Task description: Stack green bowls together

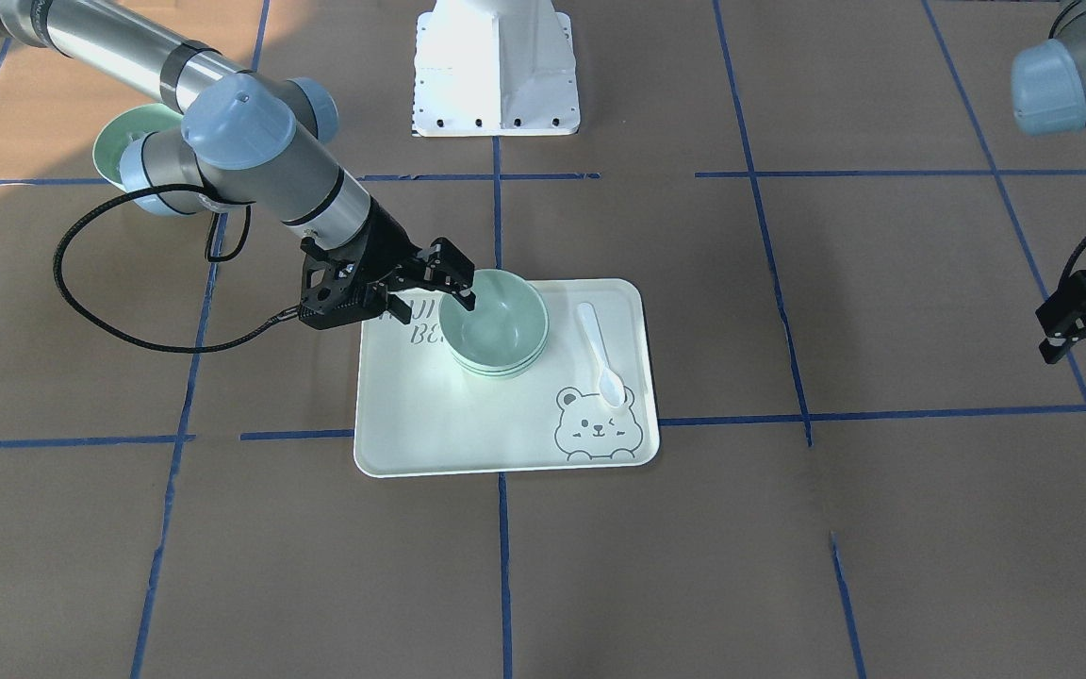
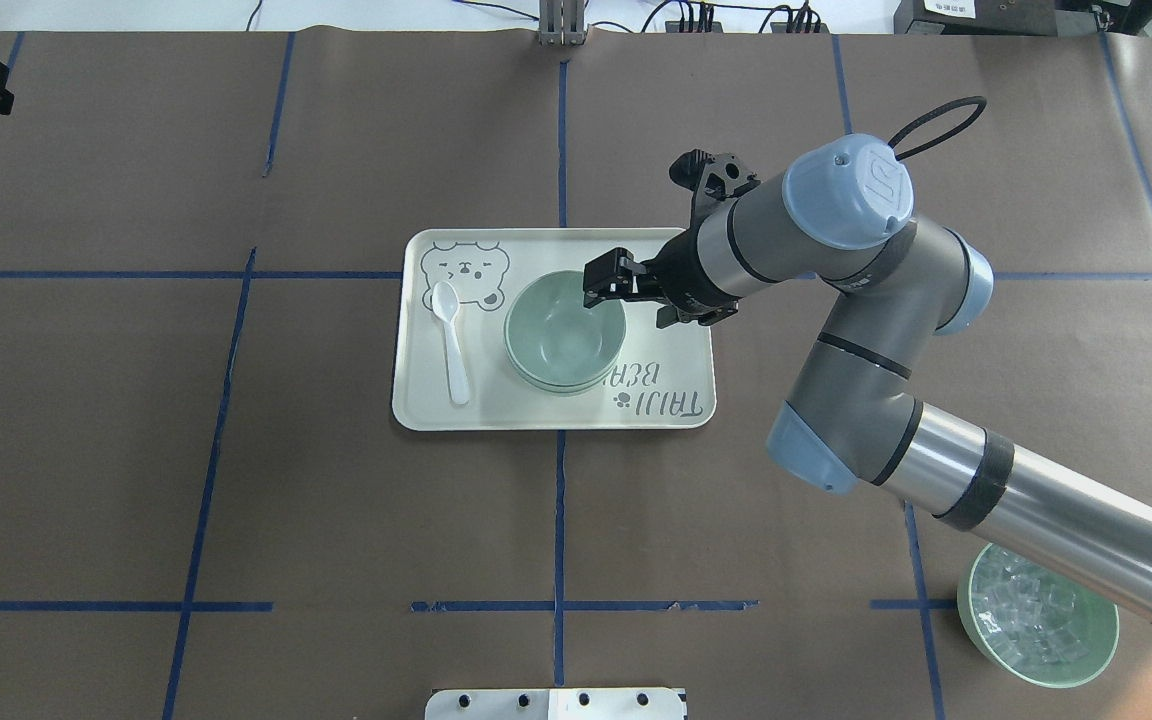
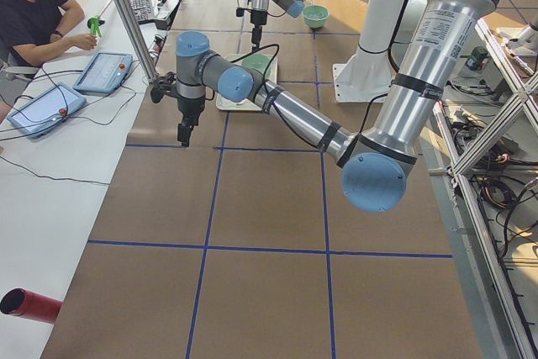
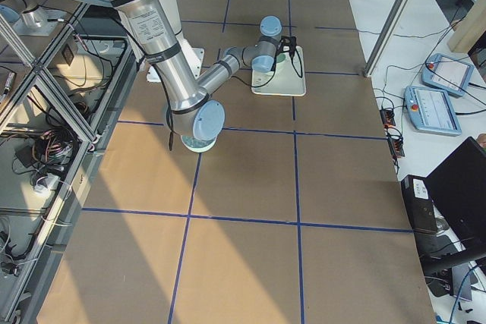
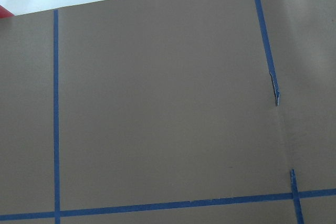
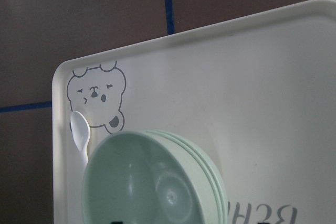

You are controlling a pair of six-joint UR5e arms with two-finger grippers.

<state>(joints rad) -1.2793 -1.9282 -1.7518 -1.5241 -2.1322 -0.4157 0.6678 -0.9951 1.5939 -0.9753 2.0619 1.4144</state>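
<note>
right gripper (image 1: 432, 305) astride stacked green bowls (image 1: 498, 327)

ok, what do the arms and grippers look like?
The right arm and left arm are grey-silver tubes with pale blue round joint caps and black bands; a UR logo marks one right cap. The right gripper and left gripper are black, two-fingered. A black cable loops off the right wrist.
</note>
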